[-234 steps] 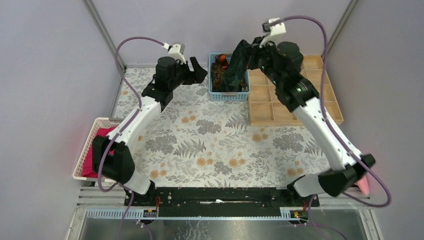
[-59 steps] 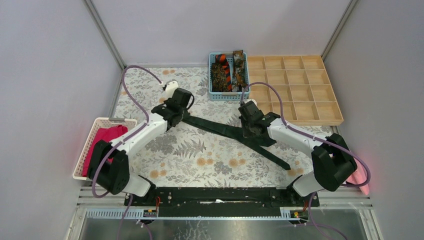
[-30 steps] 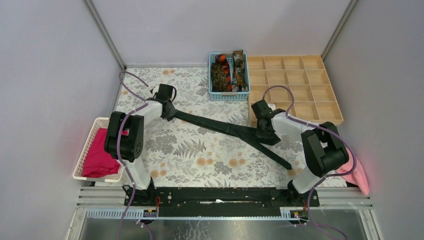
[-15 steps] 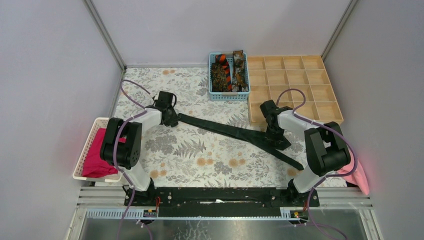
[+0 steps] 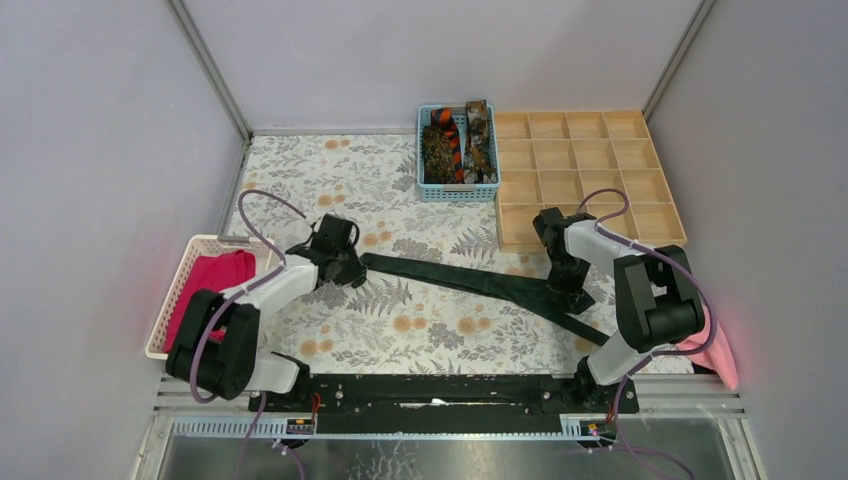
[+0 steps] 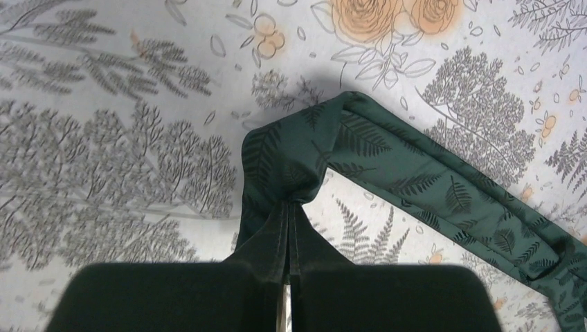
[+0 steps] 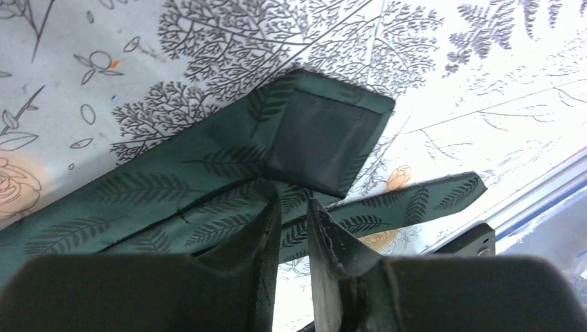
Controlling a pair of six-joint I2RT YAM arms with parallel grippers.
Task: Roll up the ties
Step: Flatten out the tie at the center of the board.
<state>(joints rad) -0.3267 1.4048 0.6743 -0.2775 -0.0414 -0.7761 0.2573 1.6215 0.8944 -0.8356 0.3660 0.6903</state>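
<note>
Where folded at its ends, green fern-print tie tight in the left jaws only.

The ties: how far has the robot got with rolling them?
Done: one dark green tie lies stretched across the table, outside the blue basket. In hand: the left fingers pinch one end and the right fingers are parted over a folded part further along. Left: no roll is started, and the other ties sit in the basket.
</note>
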